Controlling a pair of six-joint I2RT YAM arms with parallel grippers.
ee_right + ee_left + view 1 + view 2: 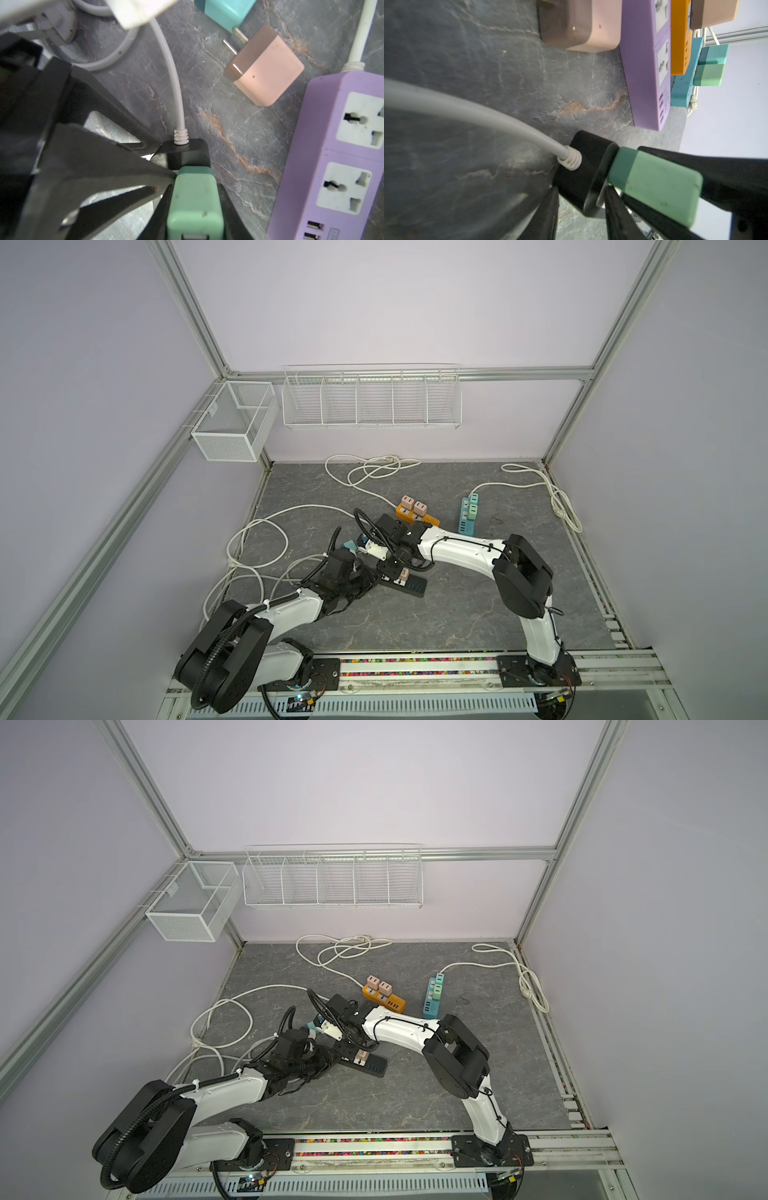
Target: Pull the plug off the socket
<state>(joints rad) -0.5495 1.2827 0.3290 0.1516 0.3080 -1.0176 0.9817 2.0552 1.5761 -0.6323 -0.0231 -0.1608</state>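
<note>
Top views: both my wrists crowd over black power strip (415,587). Green plug is hidden there; only small pink plug (402,573) shows on strip.

Right wrist view fills gap: green plug (194,199), pale body, darker band at base, butted against cable end of strip, prongs unseen. Right gripper (195,209) pinches its sides.

Left wrist view adds left gripper (581,197), fingers straddling strip end beside white cable (488,116). Clamped or not, I cannot tell.

Loose pink plug (268,70) and purple strip (342,155) lie nearby.
</note>
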